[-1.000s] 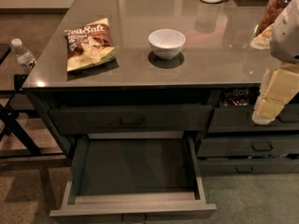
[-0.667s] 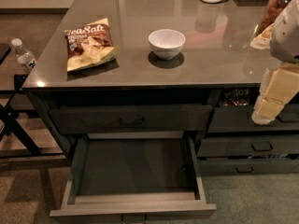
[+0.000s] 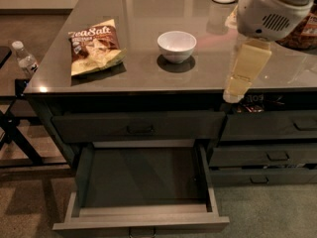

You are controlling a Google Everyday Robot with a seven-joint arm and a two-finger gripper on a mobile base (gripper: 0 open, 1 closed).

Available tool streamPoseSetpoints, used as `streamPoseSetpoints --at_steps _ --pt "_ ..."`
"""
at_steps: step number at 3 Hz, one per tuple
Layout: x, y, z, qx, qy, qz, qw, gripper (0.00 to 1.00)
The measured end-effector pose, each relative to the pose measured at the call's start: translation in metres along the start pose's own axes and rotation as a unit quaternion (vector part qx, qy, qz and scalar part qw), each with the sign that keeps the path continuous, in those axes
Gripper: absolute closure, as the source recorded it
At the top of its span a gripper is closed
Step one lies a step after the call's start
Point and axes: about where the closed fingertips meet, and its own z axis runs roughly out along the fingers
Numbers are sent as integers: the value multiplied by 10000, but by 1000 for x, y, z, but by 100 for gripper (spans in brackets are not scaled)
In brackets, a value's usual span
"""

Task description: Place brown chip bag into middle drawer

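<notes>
Camera view, all places taken from the white bowl (image 3: 177, 45).

1. White bowl: upright on the grey counter top (image 3: 148, 9), near its middle.
2. Brown chip bag (image 3: 94, 46): flat on the counter top, left of the bowl and well apart from it, lettering face up, dark end away from the front edge.
3. Gripper (image 3: 232, 94): pale yellow, right of the bowl, hanging tip-down from the white arm housing (image 3: 270, 9) over the counter's front edge. From where I stand I cannot tell how far it is open. It is well apart from the bag.
4. Top drawer (image 3: 138, 128): below the bowl, pushed in.
5. Middle drawer (image 3: 143, 219): below the bowl and under the top drawer, pulled far out, plain grey inside.
6. Narrower drawers (image 3: 270, 155): below and right of the bowl. Some packets (image 3: 250, 103) show just above the uppermost one.
7. Jar of brown snacks (image 3: 299, 33): far right of the bowl, partly behind the arm housing.
8. Water bottle (image 3: 24, 58): far left of the bowl, off the counter.
</notes>
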Motion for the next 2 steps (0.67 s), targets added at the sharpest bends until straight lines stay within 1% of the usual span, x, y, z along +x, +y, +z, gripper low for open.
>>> streamPoseSetpoints --at_steps 1,2 --pt "-1 2 0 -1 10 -31 10000 0" --pt "-21 -5 20 -27 -101 124 9999 0"
